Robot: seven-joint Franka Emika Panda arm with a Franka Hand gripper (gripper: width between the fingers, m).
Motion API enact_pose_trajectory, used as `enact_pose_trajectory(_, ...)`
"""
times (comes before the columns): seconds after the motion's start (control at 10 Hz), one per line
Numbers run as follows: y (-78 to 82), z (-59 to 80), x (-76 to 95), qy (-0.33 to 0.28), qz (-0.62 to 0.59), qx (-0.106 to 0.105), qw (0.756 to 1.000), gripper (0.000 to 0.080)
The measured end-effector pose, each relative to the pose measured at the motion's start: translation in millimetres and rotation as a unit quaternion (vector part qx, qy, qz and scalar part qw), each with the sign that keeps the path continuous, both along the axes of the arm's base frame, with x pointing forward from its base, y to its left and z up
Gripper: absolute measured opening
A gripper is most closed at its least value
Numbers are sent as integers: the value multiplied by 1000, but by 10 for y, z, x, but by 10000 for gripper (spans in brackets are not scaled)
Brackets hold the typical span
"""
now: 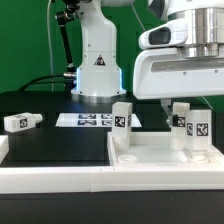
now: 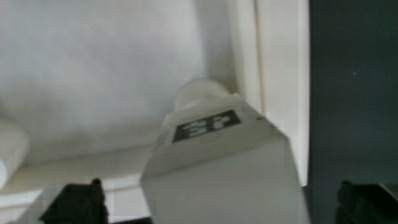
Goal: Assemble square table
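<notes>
The white square slab [image 1: 160, 160] lies flat at the exterior view's lower right. Three white tagged legs stand upright on it: one at its back-left corner [image 1: 122, 120] and two close together at the right [image 1: 180, 120] [image 1: 199, 129]. A fourth leg [image 1: 20, 121] lies loose on the black table at the left. My gripper [image 1: 183, 104] hangs over the right pair. In the wrist view the gripper [image 2: 222, 205] straddles one upright leg [image 2: 214, 150] on the slab [image 2: 107, 80]. The dark fingertips [image 2: 80, 200] stand apart from the leg, with a gap on each side.
The marker board [image 1: 88, 120] lies behind the slab by the robot base [image 1: 98, 70]. A long white rail [image 1: 50, 178] edges the front of the black table [image 1: 55, 145]. A green backdrop stands behind.
</notes>
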State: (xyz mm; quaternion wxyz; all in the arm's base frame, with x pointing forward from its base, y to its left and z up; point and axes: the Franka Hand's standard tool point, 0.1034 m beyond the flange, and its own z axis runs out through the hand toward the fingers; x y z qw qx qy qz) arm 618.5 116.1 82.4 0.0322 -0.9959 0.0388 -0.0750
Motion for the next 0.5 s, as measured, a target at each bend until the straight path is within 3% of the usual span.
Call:
enact_pose_trajectory(0.4,-27,0,0,-2,36,-8,999,648)
enact_pose_trajectory(0.5,-77,-4,9,-2,35,-8,999,517)
